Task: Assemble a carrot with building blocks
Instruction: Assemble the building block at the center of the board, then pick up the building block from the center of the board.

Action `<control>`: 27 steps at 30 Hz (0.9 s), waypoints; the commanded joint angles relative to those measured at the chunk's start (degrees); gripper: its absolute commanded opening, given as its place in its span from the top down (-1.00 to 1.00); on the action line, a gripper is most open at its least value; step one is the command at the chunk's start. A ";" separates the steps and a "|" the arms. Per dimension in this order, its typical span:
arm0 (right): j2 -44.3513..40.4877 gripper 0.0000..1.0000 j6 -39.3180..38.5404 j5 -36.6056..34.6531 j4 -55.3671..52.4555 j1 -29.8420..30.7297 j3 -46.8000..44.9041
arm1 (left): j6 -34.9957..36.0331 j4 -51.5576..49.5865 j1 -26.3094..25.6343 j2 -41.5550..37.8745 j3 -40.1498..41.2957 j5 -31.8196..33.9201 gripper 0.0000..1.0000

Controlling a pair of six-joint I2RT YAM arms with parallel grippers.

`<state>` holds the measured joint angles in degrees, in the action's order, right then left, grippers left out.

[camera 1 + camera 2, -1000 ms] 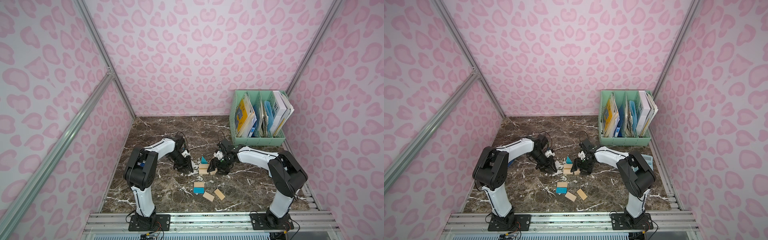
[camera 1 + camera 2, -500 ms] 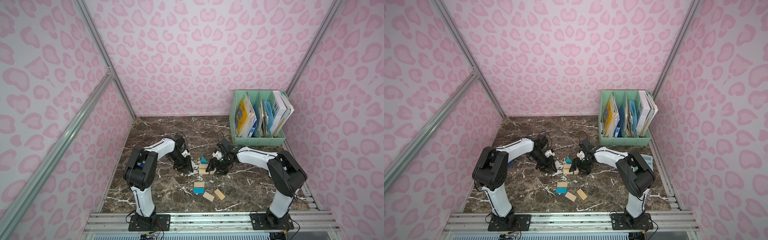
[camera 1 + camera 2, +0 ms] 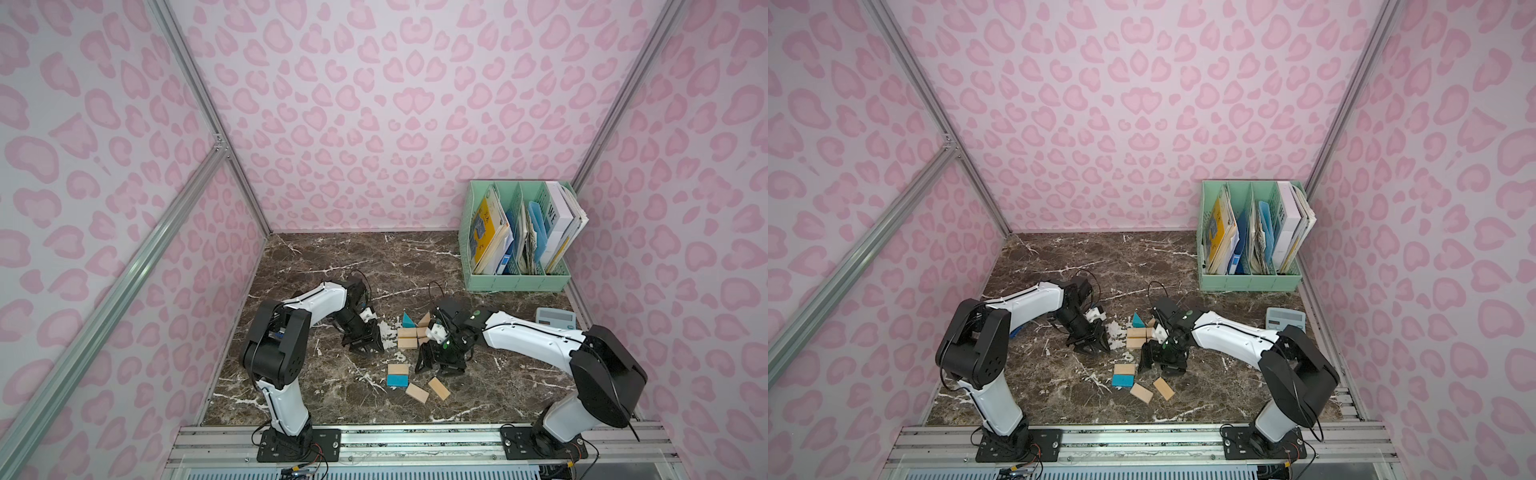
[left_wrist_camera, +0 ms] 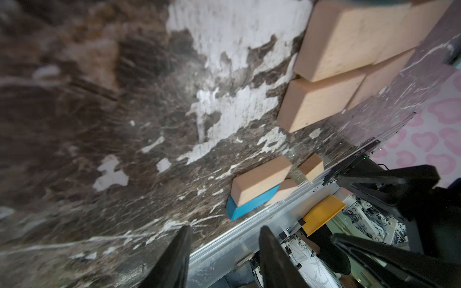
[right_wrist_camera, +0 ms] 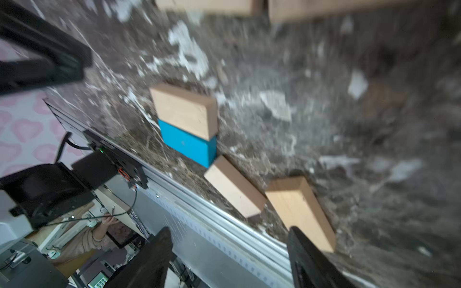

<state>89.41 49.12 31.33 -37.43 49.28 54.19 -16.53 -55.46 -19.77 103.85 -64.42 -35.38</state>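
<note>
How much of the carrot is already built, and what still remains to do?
Done: joined tan blocks form the body's start, with the blue triangle and tan triangle at their far end. In hand: nothing; left gripper and right gripper are open and empty. Left: the tan block touching the blue block, plus two loose tan blocks beside them.

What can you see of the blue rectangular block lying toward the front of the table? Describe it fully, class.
The blue rectangular block is a small brick, solid teal-blue, matte, with sharp edges. It lies flat on the marble table, one long side flush against an equal-sized light-wood block on its far side. A second light-wood block lies angled by its corner; whether they touch is unclear. Nothing grips it.
</note>
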 commanded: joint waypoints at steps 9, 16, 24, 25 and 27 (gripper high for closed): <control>-12.04 -0.65 17.64 0.21 5.01 3.83 -14.00 | 0.95 -0.11 0.07 0.68 -0.31 -1.12 0.08; -7.37 -0.65 16.55 -0.89 10.55 2.81 -14.23 | 2.21 -1.83 0.05 0.60 -1.20 -1.18 0.10; -2.09 -0.63 12.04 -2.68 10.34 -1.55 -10.39 | 2.21 -2.03 0.06 -0.82 -0.26 -0.75 0.10; -1.51 -0.63 11.45 -3.26 9.77 -1.81 -9.48 | 2.12 -1.76 0.04 -1.17 0.06 -0.59 0.10; -0.75 -0.63 10.83 -4.07 9.58 -2.23 -7.92 | 2.03 -1.52 0.07 -1.46 0.52 -0.40 0.10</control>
<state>88.05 62.19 28.97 -26.94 47.40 44.75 -14.85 -56.36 -19.77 102.94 -64.34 -36.14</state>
